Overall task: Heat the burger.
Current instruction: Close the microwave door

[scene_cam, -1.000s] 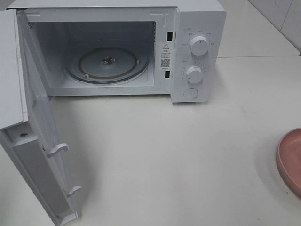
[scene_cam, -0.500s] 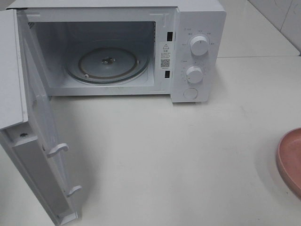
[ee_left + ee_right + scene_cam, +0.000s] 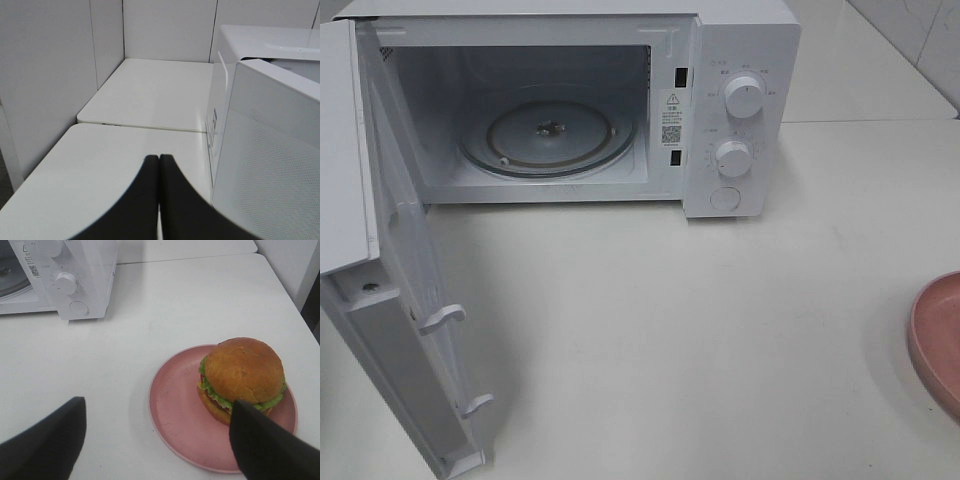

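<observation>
Right tool [image 3: 157, 440] gapes wide, empty, above the burger [image 3: 242, 379]; left tool [image 3: 159, 200] pinched closed, empty. Soft, squashy stack: grip the bun's sides gently.

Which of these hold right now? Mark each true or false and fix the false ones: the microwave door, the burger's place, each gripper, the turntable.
1. The microwave door stands open. True.
2. The burger is inside the microwave. False: it sits on the pink plate on the table.
3. The left gripper is shut and holds nothing. True.
4. The right gripper is shut on the burger. False: it is open, jaws wide apart above the plate.
5. The turntable is bare. True.
</observation>
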